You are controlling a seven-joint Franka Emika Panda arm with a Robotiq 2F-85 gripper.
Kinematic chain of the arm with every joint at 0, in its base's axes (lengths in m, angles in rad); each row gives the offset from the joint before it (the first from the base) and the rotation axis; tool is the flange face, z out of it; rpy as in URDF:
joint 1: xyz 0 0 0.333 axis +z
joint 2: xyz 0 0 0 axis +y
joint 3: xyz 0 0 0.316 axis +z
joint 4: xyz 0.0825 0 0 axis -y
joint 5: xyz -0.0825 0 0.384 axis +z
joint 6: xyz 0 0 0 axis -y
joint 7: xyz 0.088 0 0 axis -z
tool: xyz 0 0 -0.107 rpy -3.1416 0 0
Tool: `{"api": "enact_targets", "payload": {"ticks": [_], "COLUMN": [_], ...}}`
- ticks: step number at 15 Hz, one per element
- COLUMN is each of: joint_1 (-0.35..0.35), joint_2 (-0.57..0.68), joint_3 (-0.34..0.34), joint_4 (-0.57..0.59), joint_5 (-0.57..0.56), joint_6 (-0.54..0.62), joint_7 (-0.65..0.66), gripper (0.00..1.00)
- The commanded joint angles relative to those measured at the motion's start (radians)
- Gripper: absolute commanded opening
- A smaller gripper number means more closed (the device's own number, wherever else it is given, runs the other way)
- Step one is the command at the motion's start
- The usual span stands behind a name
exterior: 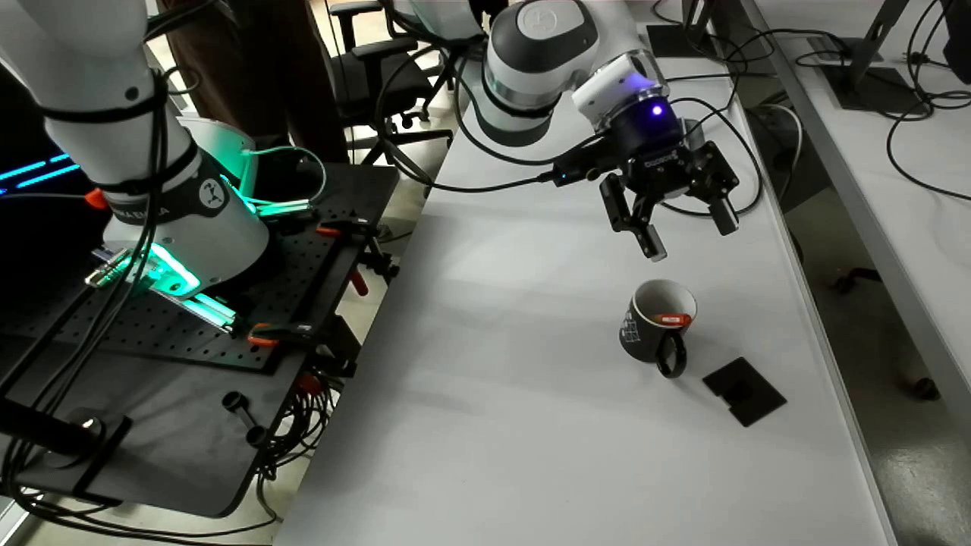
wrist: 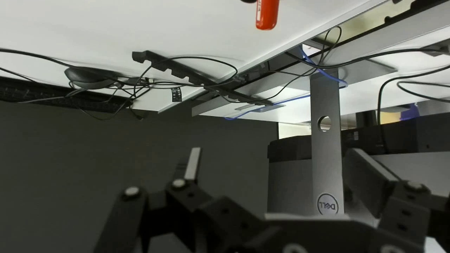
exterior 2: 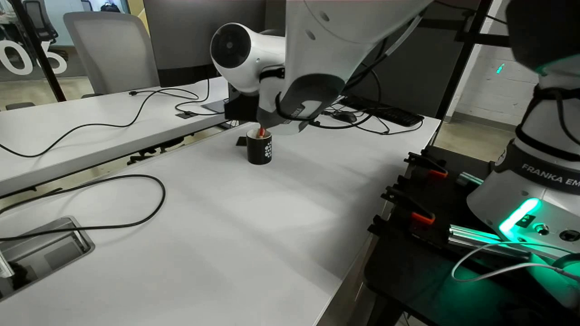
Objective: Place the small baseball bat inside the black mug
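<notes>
The black mug (exterior: 639, 338) stands upright on the white table in both exterior views (exterior 2: 259, 151), its handle toward the flat black pad. The small baseball bat (exterior: 672, 319) is inside the mug, its red-orange end near the rim (exterior 2: 261, 132); the rest of it is hidden by the mug. The bat's rounded red-orange end also shows at the top edge of the wrist view (wrist: 268, 14). My gripper (exterior: 691, 236) is open and empty, above and behind the mug in that exterior view, apart from it. In the wrist view its fingers (wrist: 274, 158) are wide apart with nothing between them.
A flat black pad (exterior: 745, 393) lies beside the mug. Loose black cables (exterior: 747, 163) lie on the table under and behind the arm. A keyboard (exterior 2: 383, 110) and mouse (exterior 2: 344, 117) lie at one end. A second desk (exterior: 872, 189) stands across a gap.
</notes>
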Motion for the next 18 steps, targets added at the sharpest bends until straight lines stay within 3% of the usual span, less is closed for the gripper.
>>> {"api": "enact_targets", "payload": {"ticks": [1, 9, 18], "joint_1": [0.022, 0.073, 0.177], "joint_2": [-0.104, -0.203, -0.207], "joint_3": [-0.012, -0.059, -0.107], "joint_4": [-0.071, -0.154, -0.292], "joint_5": [-0.041, -0.077, -0.031], "joint_6": [0.059, 0.097, 0.165], "joint_7": [-0.148, -0.542, -0.849], "gripper": [1.0, 1.0, 1.0]}}
